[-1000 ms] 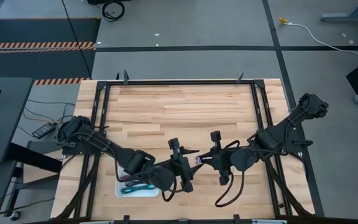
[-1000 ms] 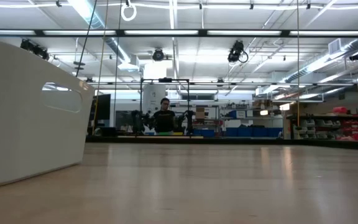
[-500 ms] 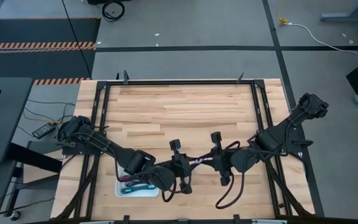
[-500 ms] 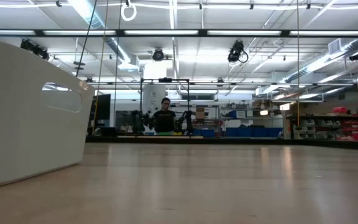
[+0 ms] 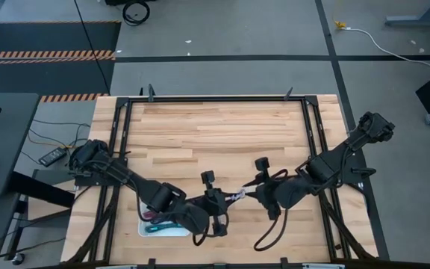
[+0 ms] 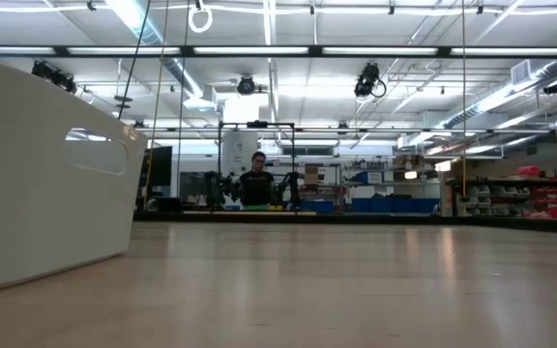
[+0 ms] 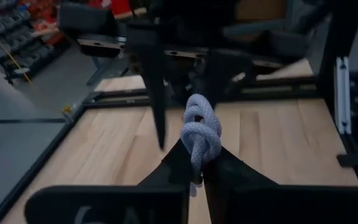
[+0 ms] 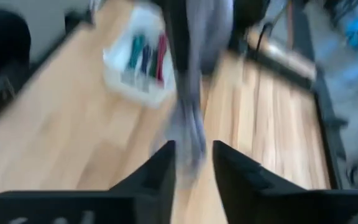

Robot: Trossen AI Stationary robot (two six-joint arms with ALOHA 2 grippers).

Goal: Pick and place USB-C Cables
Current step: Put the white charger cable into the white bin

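Note:
A silver-grey USB-C cable bundle [image 5: 237, 196] hangs in the air between my two grippers, above the table's near middle. My left gripper [image 5: 225, 201] is shut on its left end, and the coiled braid [image 7: 200, 134] sticks out past the fingertips. My right gripper [image 5: 253, 192] stands open at the bundle's other end [image 8: 190, 134]; whether its fingers touch the bundle I cannot tell. A white tray [image 5: 145, 226] at the near left holds teal [image 8: 135, 51], purple [image 8: 146, 55] and dark red [image 8: 161, 51] cables. My left gripper pinches the silver-grey bundle's end [image 7: 196, 160] between its two fingertips. The fingers come level from the table's left. The bundle is lifted clear of the table and stretches away from the tips toward my right gripper.
A black metal frame [image 5: 200, 99] runs around the wooden tabletop. The tray's white wall [image 6: 46, 174] fills the left of the low view. Bare wood [image 5: 215, 134] lies across the far half of the table. A person [image 6: 255, 184] stands far back in the room.
My left gripper has drawn a little toward the table's near edge with the bundle's end. My right gripper has backed slightly toward the right, so more of the silver-grey bundle shows between the two grippers than a second ago.

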